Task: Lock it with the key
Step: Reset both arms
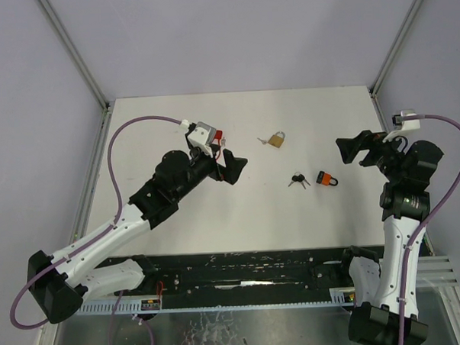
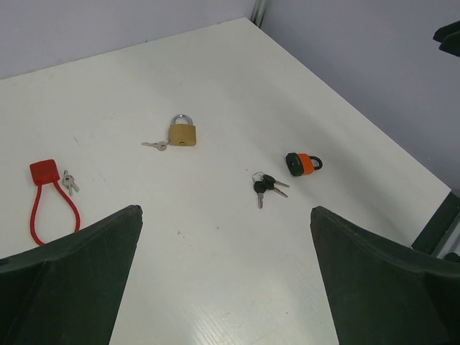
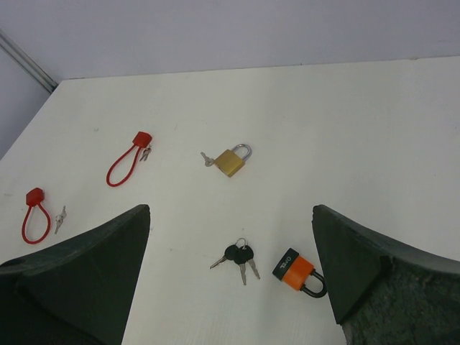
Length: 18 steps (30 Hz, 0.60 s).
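Overhead and wrist views of the desk [image 1: 217, 219]. The brass padlock [image 1: 273, 140] lies flat near the desk's middle, with a small silver key [image 2: 154, 145] touching its body; whether that key is inserted cannot be told. A bunch of black-headed keys [image 1: 297, 180] lies on the arm-base side of the brass padlock, slightly to its right. The orange padlock [image 1: 327, 179] lies just beyond that bunch, farther right. To the left of the brass padlock lies one red cable lock [image 3: 141, 138], and a second red cable lock [image 3: 34, 196] lies farther left again, each with small keys beside it. The left hand [image 1: 236, 166] hovers left of the brass padlock, fingers spread wide and gripping nothing. The right hand [image 1: 344, 152] hovers well to its right, likewise spread and empty.
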Each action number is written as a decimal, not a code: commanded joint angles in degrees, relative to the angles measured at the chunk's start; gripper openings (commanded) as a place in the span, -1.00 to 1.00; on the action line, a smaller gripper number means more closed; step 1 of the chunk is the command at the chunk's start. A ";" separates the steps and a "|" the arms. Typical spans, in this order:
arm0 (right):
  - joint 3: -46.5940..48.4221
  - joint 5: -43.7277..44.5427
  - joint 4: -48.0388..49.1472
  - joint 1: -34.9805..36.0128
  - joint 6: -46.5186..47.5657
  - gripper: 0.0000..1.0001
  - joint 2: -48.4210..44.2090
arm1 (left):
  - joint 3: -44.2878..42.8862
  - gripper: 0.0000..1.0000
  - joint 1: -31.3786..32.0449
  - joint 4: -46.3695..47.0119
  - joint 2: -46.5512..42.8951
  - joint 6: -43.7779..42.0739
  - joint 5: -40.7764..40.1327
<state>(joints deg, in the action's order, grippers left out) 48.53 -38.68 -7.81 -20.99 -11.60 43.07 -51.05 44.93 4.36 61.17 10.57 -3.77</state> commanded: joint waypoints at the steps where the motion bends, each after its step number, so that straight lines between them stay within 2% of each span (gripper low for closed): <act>1: -0.02 -0.79 3.13 0.13 -0.23 0.99 -0.77 | -2.28 1.00 -0.33 0.99 -0.70 0.39 2.30; 8: 0.92 0.54 2.94 0.16 -0.76 0.99 -0.53 | -2.70 1.00 -0.82 1.37 -0.71 1.39 2.97; 18: 2.05 0.70 2.74 0.16 -0.19 0.99 -0.24 | -3.49 1.00 -5.18 3.59 0.82 4.34 6.45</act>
<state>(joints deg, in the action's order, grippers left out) 48.25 -38.39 -7.81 -20.99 -11.64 43.13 -52.58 41.45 4.49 61.28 13.13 0.51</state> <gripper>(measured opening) 0.995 0.997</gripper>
